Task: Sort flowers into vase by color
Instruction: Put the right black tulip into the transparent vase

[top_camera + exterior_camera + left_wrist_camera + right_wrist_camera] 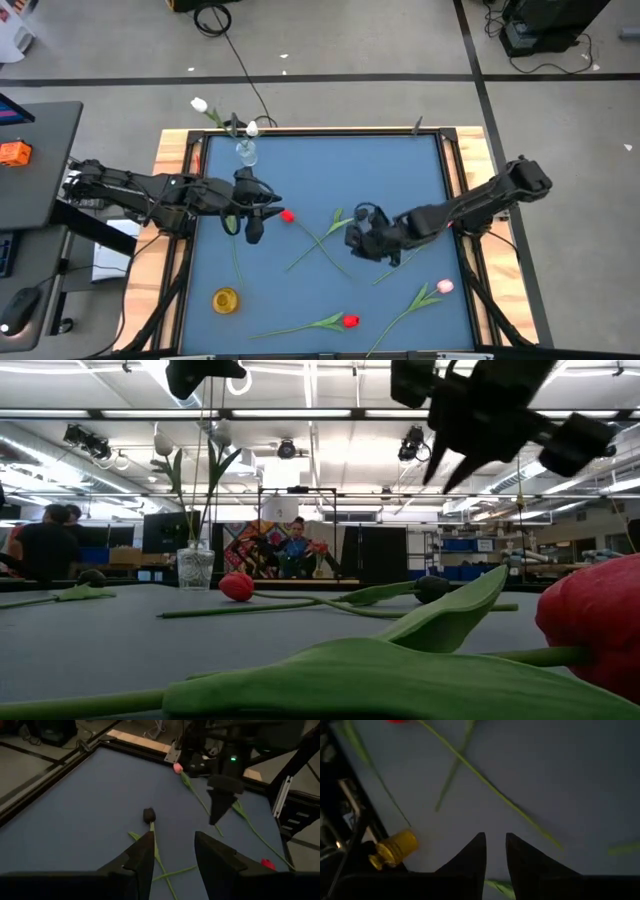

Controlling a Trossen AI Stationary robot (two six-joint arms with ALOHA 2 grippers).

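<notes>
Left claw (254, 232) spread and empty, right claw (352, 243) nearly pressed together, only the right one near crossed tulip stems (322, 240) on the tabletop (330, 165); grabbing there risks lifting two colors together.

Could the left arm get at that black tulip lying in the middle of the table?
Probably yes. The left gripper is open and holds nothing, and the black tulip lies ahead of it, its stem crossed with a red tulip's. The right gripper hovers close beside it, though, and may crowd the approach.
</notes>
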